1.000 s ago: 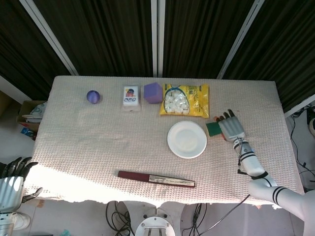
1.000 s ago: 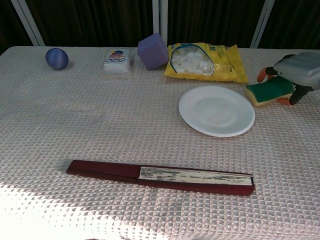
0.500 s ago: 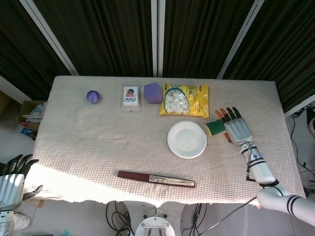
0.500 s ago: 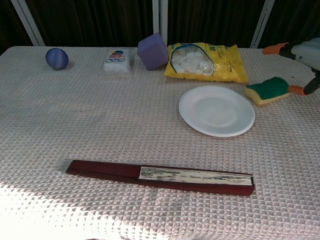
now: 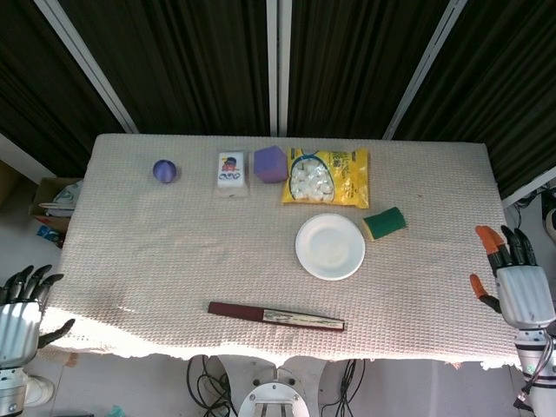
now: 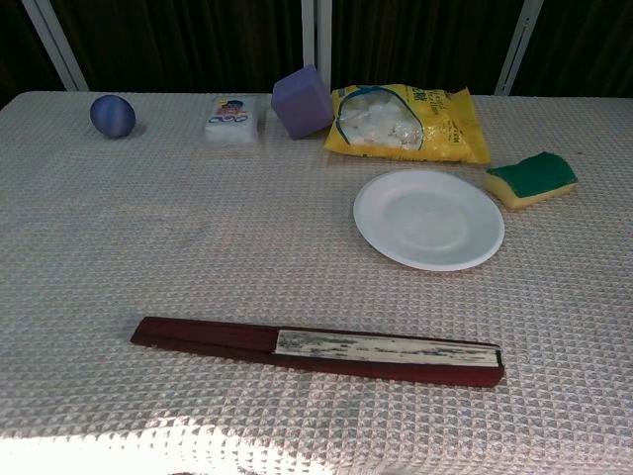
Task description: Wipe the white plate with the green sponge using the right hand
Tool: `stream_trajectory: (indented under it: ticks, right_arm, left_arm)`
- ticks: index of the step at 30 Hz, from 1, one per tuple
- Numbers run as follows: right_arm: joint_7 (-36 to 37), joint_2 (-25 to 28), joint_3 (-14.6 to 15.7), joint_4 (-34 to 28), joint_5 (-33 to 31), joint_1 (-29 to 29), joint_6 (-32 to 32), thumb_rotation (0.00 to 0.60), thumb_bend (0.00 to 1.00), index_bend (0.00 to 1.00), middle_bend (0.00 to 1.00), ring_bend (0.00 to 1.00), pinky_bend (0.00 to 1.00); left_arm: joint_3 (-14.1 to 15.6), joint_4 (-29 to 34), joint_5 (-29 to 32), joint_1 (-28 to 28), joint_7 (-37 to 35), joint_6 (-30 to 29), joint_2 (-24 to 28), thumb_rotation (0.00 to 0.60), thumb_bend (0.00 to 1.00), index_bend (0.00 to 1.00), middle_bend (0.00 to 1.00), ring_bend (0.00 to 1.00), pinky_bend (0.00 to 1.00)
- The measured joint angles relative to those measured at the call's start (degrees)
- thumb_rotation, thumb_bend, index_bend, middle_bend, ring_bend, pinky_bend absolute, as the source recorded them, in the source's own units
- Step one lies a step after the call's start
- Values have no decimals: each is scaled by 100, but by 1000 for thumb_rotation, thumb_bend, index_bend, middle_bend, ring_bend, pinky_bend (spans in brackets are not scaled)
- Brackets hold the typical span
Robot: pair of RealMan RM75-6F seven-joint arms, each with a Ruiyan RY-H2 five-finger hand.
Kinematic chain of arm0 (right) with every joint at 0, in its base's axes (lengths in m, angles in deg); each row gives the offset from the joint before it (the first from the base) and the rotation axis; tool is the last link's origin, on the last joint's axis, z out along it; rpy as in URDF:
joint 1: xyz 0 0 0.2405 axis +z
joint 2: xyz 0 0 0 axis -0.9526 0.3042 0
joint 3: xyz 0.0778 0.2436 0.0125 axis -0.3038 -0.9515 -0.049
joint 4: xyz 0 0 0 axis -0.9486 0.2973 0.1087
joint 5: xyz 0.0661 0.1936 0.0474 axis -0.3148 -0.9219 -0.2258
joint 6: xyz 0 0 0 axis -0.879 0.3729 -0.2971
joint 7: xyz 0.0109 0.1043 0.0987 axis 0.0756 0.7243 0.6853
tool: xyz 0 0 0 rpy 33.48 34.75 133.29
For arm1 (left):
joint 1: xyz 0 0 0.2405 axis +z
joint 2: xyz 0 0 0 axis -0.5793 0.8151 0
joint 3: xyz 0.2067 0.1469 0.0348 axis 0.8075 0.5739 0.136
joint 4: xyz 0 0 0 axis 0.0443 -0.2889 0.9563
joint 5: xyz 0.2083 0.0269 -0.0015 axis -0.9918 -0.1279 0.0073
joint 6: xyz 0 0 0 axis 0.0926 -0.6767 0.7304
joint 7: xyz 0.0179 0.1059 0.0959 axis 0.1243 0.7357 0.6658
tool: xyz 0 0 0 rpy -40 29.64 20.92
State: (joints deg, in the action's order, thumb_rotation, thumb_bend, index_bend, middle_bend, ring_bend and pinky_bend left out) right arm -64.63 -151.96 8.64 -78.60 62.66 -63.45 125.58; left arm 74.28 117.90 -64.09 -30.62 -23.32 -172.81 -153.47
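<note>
Sponge [image 5: 384, 223] lies alone at 3 o'clock of the plate [image 5: 330, 247]; right hand [image 5: 519, 287] and left hand [image 5: 17, 313] are wide, holding nothing.

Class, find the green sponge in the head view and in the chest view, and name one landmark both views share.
Head view: the green sponge lies right of centre, just off the upper right of the white plate.
Chest view: the green sponge lies near the right edge, right of the white plate.
Shared landmark: the yellow bag behind the plate.
</note>
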Motion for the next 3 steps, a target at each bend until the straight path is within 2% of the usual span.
stream_trajectory:
  ticks: [3]
  right_arm:
    - [262, 86, 148, 16, 137, -234, 121, 600, 286, 0, 116, 0, 0]
  left_arm:
    - [18, 69, -24, 7, 63, -11, 23, 600, 25, 248, 146, 93, 129]
